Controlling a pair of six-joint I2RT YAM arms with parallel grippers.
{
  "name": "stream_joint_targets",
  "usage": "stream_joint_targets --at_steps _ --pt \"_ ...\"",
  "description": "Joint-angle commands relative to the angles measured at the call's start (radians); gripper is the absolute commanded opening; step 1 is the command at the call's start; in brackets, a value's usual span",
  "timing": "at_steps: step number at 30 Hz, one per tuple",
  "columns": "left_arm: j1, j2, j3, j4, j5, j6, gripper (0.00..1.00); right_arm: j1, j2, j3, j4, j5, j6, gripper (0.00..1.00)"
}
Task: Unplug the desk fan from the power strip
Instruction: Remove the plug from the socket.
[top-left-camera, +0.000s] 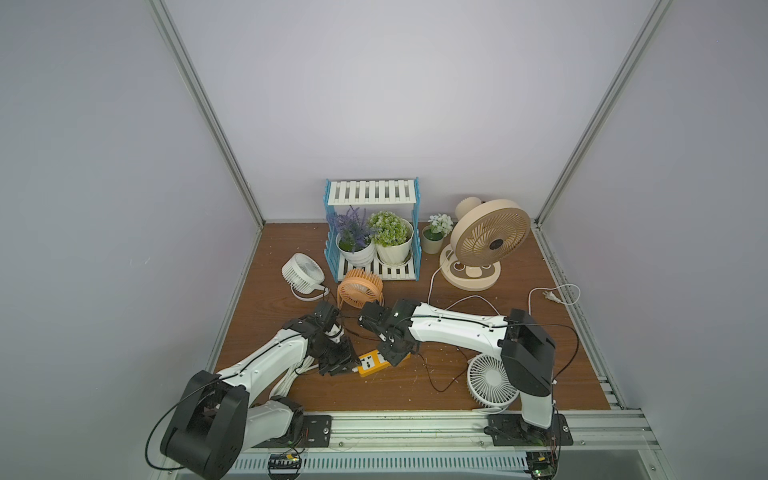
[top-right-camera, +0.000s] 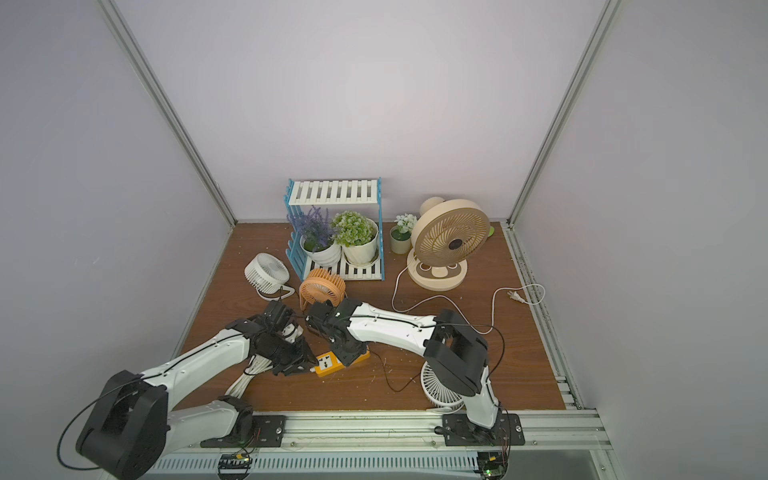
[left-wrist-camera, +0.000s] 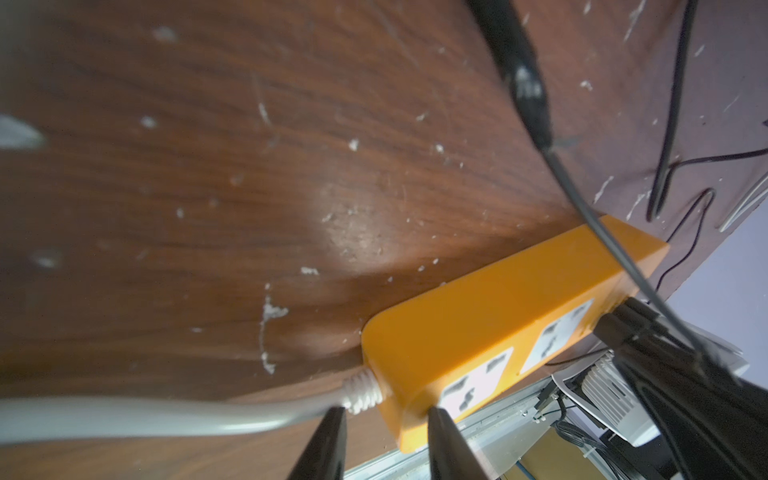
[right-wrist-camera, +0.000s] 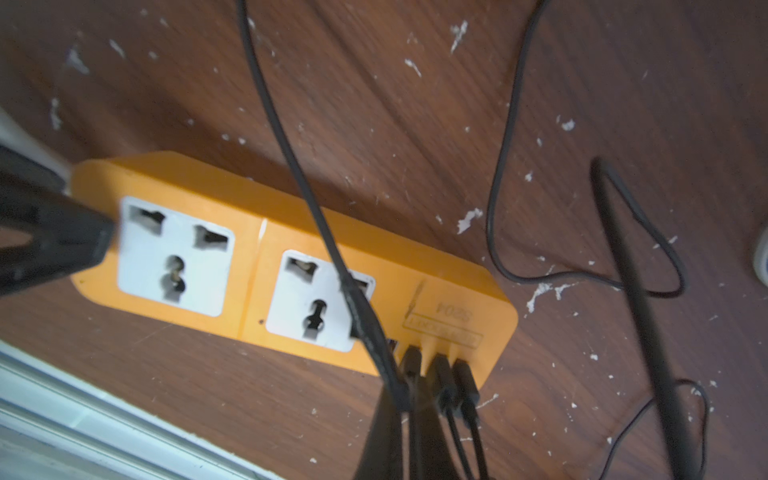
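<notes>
The left gripper (top-left-camera: 352, 368) sits low on the wooden tabletop (top-left-camera: 353, 395) at the cord end of the power strip (top-left-camera: 373, 362). The right gripper (top-left-camera: 395, 356) comes down on the strip's opposite end. Both top views show the orange block lying flat between the two, near the front middle of the table. Neither view shows how the jaws stand. Thin black cables (top-left-camera: 432, 384) loop over the wood just beside the strip.

In the left wrist view, the left gripper's fingers (left-wrist-camera: 328, 440) are drawn in on the strip's corner, where the thick white cord (left-wrist-camera: 166, 415) enters. One tip is beside the cord's ribbed collar and the other is against the edge of the socket face.

In the right wrist view, the right gripper's jaws are pressed together on the cable of a black USB plug (right-wrist-camera: 411, 359). It is the plug nearest the white sockets among three seated in the port row. The picture is blurred here, so the pinch seems to be on the plug's cable rather than its body. One of the left gripper's fingers lies on the strip's far end.
</notes>
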Motion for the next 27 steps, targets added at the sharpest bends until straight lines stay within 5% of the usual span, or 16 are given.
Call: stream_joint_targets --at_steps 1,27 --pt "-0.022 0.017 0.012 -0.043 -0.034 0.015 0.36 -0.004 -0.023 -0.003 0.005 0.004 0.002 0.0" --pt "-0.075 0.054 0.037 -0.094 -0.123 0.018 0.32 -0.004 -0.07 -0.017 0.031 -0.003 0.004 0.0"
